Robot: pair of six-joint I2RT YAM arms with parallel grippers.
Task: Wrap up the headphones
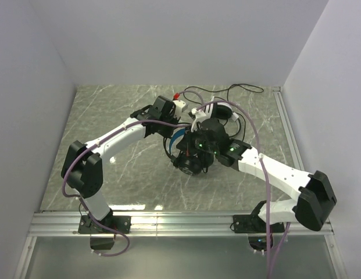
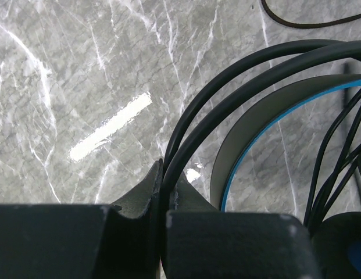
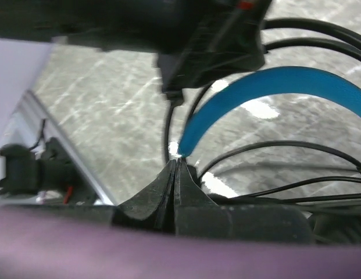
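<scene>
The grey marbled tabletop (image 1: 110,116) carries both headsets at the middle of the overhead view, under the two arms where they meet. The black headset (image 1: 186,158) lies just below centre, and the white headset (image 1: 225,110) sits close by to its upper right.

The wrapping looks only partly done. Several thin strands cross beside the blue headband (image 3: 267,87), yet a long loop of cable (image 1: 245,87) trails loose toward the upper right. Neither headset appears bundled.

The left hand (image 2: 163,180) is pinched narrow on one of the black headset's outer hoops. The right hand (image 3: 176,168) has its fingers pressed together below the blue band's end, and whether it nips a strand cannot be told.

No brand, label or writing can be read.
</scene>
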